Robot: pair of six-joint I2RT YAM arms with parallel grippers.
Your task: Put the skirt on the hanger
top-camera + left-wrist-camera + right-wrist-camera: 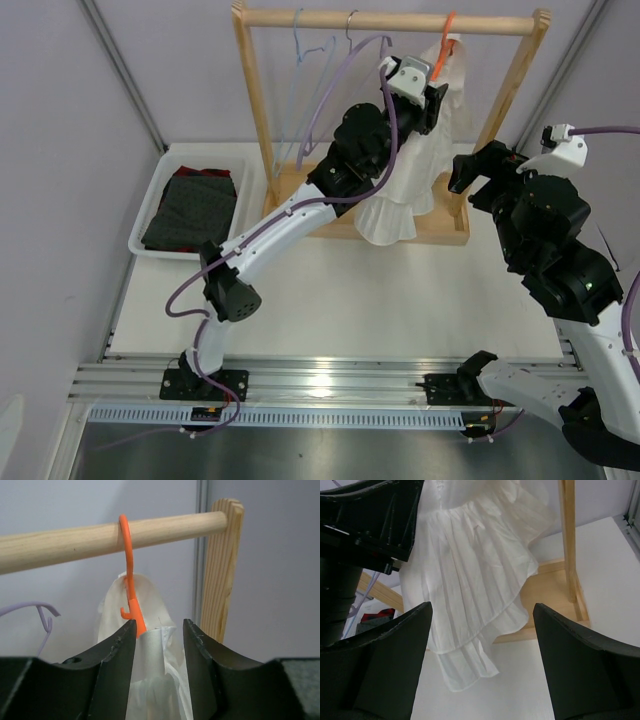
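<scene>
The skirt hangs in the upper middle of the top view, draped from the hanger. The hanger's hook sits over the rail, near the post at the right of the left wrist view. The left gripper is opened to a moderate gap around the gathered waist just under the hook. White cloth doesn't fill the space from finger to finger, so we judge it has let go of the skirt there. The right gripper is spread wide and holds nothing, and it faces the ruffled hem. We expect the skirt to be light, soft and limp, its thin crinkly cloth likely to slide off smooth plastic. It should bunch rather than keep a shape, so we would take it at the gathered waist and not by the loose tiers. The hanger looks thin and springy, and a sideways tug could unhook it. Room is tight up top: the rail is above, the post close on the right, and a lilac hanger at the left edge. Lower down, the hem hangs near the rack's base. The table in the lower half of the top view gives us room to back away.
</scene>
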